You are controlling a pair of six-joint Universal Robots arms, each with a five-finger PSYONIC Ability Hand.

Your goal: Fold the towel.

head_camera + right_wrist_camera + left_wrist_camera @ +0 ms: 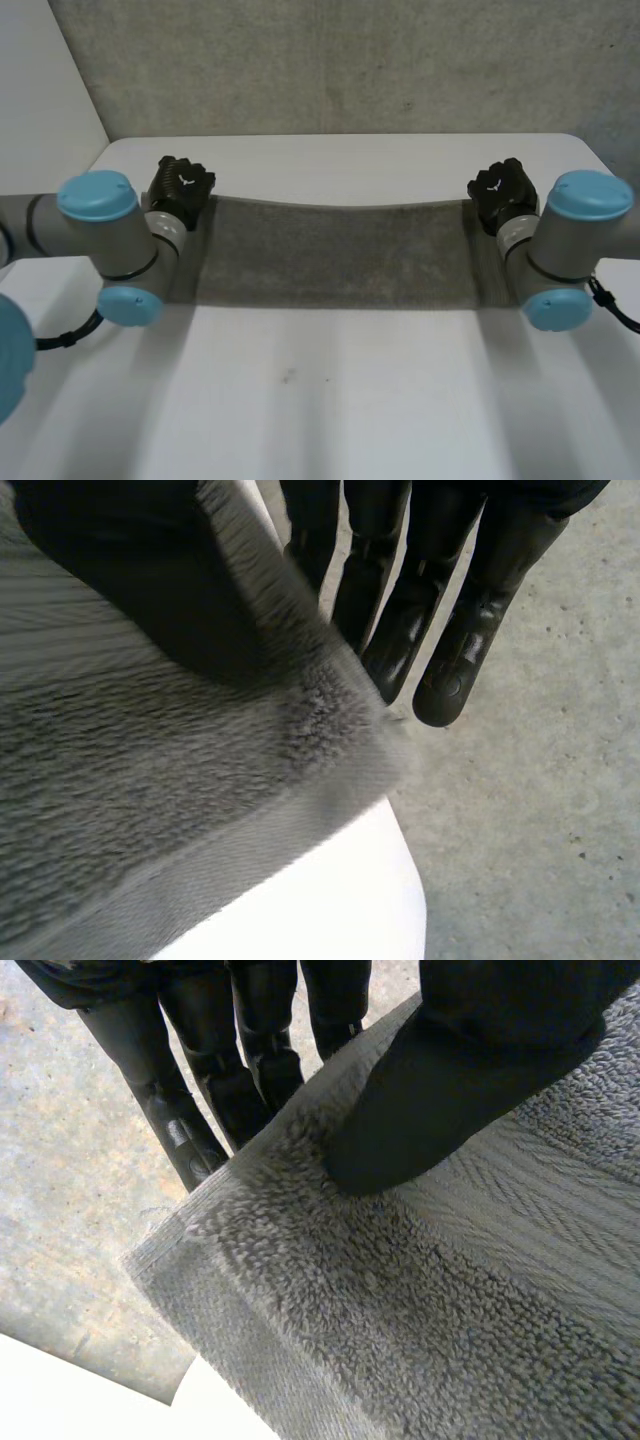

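**Towel held by two corners, stretched across the table**

The grey towel spanned the gap between the two hands, its long far edge running from one to the other and dipping slightly in the middle. The left hand was at the towel's far left corner and the right hand at its far right corner.

In the left wrist view the thumb pressed on top of the towel just inside the hem, while the straight fingers lay behind the edge, so the cloth was pinched between them. The free corner tip stuck out past the fingers.

The right wrist view showed the same on the other side (thumb over the pile, fingers beyond the edge), so this hand pinched its corner too.

Nearer than the towel's straight near edge, the white table lay bare. A narrower bare strip ran beyond the far edge, up to the concrete wall. Whether the near edge touched the table could not be told.
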